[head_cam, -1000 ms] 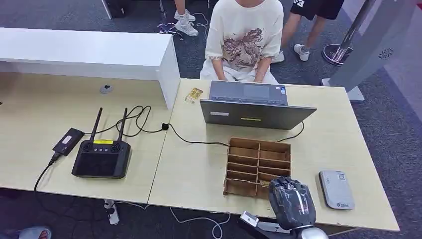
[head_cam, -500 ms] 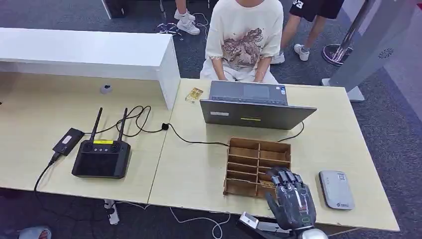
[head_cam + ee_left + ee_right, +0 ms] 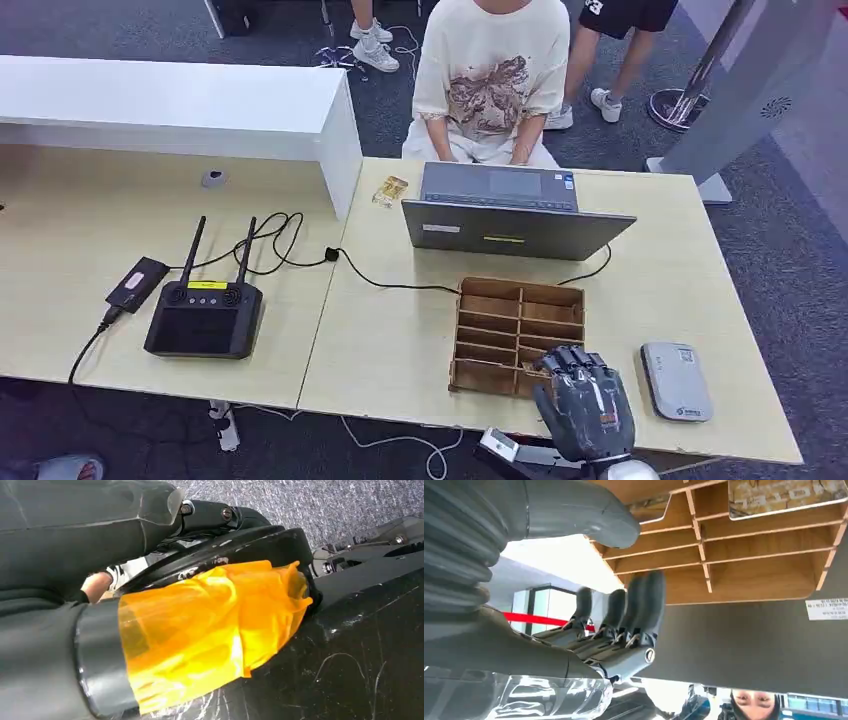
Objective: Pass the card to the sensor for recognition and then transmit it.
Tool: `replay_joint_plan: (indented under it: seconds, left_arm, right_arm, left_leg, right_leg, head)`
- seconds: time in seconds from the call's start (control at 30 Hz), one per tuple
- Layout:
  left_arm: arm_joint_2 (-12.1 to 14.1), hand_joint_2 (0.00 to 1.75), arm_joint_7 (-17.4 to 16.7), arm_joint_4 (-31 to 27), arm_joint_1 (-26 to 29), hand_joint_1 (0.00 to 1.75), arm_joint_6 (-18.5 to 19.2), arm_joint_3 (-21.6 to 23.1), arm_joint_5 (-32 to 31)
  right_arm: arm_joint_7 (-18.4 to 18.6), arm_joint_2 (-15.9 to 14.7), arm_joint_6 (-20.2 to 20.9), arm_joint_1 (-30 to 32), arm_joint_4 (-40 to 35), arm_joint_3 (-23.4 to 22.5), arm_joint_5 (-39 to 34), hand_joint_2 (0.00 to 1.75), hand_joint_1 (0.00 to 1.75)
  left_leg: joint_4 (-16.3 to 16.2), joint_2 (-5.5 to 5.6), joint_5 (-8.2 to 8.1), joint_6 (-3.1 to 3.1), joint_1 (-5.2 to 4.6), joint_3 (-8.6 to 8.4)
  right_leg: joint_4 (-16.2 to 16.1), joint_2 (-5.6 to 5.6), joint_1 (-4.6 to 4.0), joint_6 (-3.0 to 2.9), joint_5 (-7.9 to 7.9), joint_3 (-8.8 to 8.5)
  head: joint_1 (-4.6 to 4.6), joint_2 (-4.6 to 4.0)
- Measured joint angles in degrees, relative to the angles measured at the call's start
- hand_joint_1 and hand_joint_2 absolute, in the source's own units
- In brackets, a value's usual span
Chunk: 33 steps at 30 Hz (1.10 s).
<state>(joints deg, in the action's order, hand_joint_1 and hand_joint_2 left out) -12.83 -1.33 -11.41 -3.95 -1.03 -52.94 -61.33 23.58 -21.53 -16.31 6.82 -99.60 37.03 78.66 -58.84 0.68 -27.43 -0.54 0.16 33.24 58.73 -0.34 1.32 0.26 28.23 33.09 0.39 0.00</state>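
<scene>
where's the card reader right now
In the head view the grey card reader lies flat at the table's near right, beside the wooden divider box, just right of the right hand.

right robot hand raised, fingers apart, holding nothing.

One laptop, one wooden box, one black controller, one grey sensor, one robot hand.
</scene>
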Motion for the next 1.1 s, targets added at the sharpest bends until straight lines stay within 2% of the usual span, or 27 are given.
replay_joint_plan:
  seconds: [0.03, 0.07, 0.1, 0.17, 0.27, 0.33, 0.37, 0.47, 0.6, 0.67, 0.83, 0.9, 1.0, 1.1]
  left_arm:
    - [0.0, 0.0, 0.0, 0.0, 0.0, 0.0, 0.0, 0.0, -0.04]
    - [0.0, 0.0, 0.0, 0.0, 0.0, 0.0, 0.0, 0.0, -0.11]
    - [0.0, 0.0, 0.0, 0.0, 0.0, 0.0, 0.0, 0.0, -0.2]
    - [0.0, 0.0, 0.0, 0.0, 0.0, 0.0, 0.0, -0.02, -0.31]
    - [0.0, 0.0, 0.0, 0.0, 0.0, 0.0, 0.0, -0.02, -0.44]
    - [0.0, 0.0, 0.0, 0.0, -0.01, 0.0, 0.0, -0.02, -0.48]
    - [0.0, 0.0, 0.0, 0.0, 0.0, 0.0, 0.0, 0.0, -0.52]
    - [0.0, 0.0, 0.04, 0.0, 0.0, 0.0, 0.0, -0.02, -0.55]
    - [0.0, 0.0, 0.04, 0.0, 0.0, 0.0, 0.0, -0.02, -0.9]
    - [0.0, 0.0, 0.07, 0.0, 0.0, 0.0, 0.0, -0.02, -0.98]
    - [0.0, 0.0, 0.04, 0.0, 0.0, 0.0, 0.0, -0.02, -1.07]
    - [0.0, 0.0, 0.04, 0.0, 0.0, 0.0, 0.02, -0.02, -1.22]
    - [0.0, 0.0, 0.04, 0.0, -0.01, 0.0, 0.02, -0.02, -1.46]
    - [0.0, 0.0, 0.04, 0.0, -0.01, 0.0, 0.02, -0.02, -1.53]
  right_arm:
    - [-0.07, 0.04, 0.11, -0.01, 0.15, 0.0, -0.13, 1.75, 0.91]
    - [-0.13, 0.09, 0.17, -0.01, 0.33, 0.0, -0.37, 1.75, 0.77]
    - [-0.18, 0.15, 0.22, -0.03, 0.55, 0.0, -0.48, 1.75, 0.75]
    - [-0.2, 0.24, 0.22, -0.07, 0.92, -0.02, -0.52, 1.75, 0.84]
    - [-0.2, 0.35, 0.22, -0.13, 1.42, -0.02, -0.57, 1.75, 0.77]
    - [-0.2, 0.39, 0.2, -0.16, 1.73, -0.07, -0.57, 1.75, 0.8]
    - [-0.2, 0.42, 0.2, -0.2, 1.9, -0.09, -0.59, 1.75, 0.75]
    - [-0.2, 0.48, 0.2, -0.35, 2.47, -0.11, -0.77, 1.75, 0.87]
    - [-0.13, 0.83, 0.2, -0.55, 3.46, -0.35, -1.46, 1.75, 0.86]
    - [-0.11, 1.09, 0.2, -0.72, 4.07, -0.68, -1.62, 1.75, 0.94]
    - [-0.11, 1.6, 0.16, -1.09, 5.51, -1.33, -1.79, 1.75, 0.96]
    - [-0.18, 1.77, 0.02, -1.15, 6.01, -1.57, -1.81, 1.75, 1.08]
    - [-0.2, 2.05, -0.2, -1.34, 6.78, -1.68, -1.79, 1.75, 1.43]
    - [-0.31, 2.38, -0.94, -1.47, 7.5, -1.99, -1.64, 1.75, 1.47]
  left_leg:
    - [0.0, 0.0, 0.0, 0.0, 0.0, 0.0]
    - [0.0, 0.0, 0.0, 0.0, 0.0, 0.0]
    - [0.0, 0.0, 0.0, 0.0, 0.0, 0.0]
    - [0.0, 0.0, 0.0, 0.0, 0.0, 0.0]
    - [0.0, 0.0, 0.0, 0.0, 0.0, 0.0]
    - [0.0, 0.0, 0.0, 0.0, 0.0, 0.01]
    - [0.0, 0.0, 0.0, 0.0, 0.0, 0.01]
    - [0.0, 0.0, 0.0, 0.0, 0.0, 0.01]
    - [0.0, 0.0, 0.0, 0.0, 0.0, 0.01]
    - [0.0, 0.0, 0.0, 0.0, 0.0, 0.01]
    - [0.0, 0.0, 0.0, 0.0, 0.0, 0.0]
    - [0.0, 0.0, 0.0, 0.0, 0.0, 0.0]
    - [0.0, 0.0, 0.0, 0.0, 0.0, 0.0]
    - [0.0, 0.0, 0.0, 0.0, 0.0, 0.0]
  right_leg:
    - [0.0, 0.0, 0.0, 0.0, 0.0, 0.0]
    - [0.0, 0.0, 0.0, 0.0, 0.0, 0.0]
    - [0.0, 0.0, 0.0, 0.0, 0.0, 0.0]
    - [0.0, 0.0, 0.0, 0.0, 0.0, 0.0]
    - [0.0, 0.0, 0.0, 0.0, 0.0, 0.0]
    - [0.0, 0.0, 0.0, 0.0, 0.0, 0.0]
    - [0.0, 0.0, 0.0, 0.0, 0.0, 0.0]
    - [0.0, 0.0, 0.0, 0.0, 0.0, 0.0]
    - [0.0, 0.0, 0.0, 0.0, 0.0, 0.0]
    - [0.0, 0.0, 0.0, 0.0, 0.0, 0.0]
    - [0.0, 0.0, 0.0, 0.0, 0.0, 0.0]
    - [0.0, 0.0, 0.0, 0.0, 0.0, 0.0]
    - [0.0, 0.0, 0.0, 0.0, 0.0, 0.0]
    - [0.0, 0.0, 0.0, 0.0, 0.0, 0.0]
  head:
    - [-0.02, 0.0]
    - [0.0, 0.0]
    - [-0.02, 0.0]
    - [-0.02, 0.0]
    - [-0.02, 0.0]
    - [0.0, 0.0]
    - [-0.02, 0.0]
    - [-0.02, 0.0]
    - [0.0, 0.0]
    - [0.0, 0.0]
    - [0.0, 0.0]
    - [0.0, 0.0]
    - [-0.02, 0.0]
    - [0.0, 0.0]
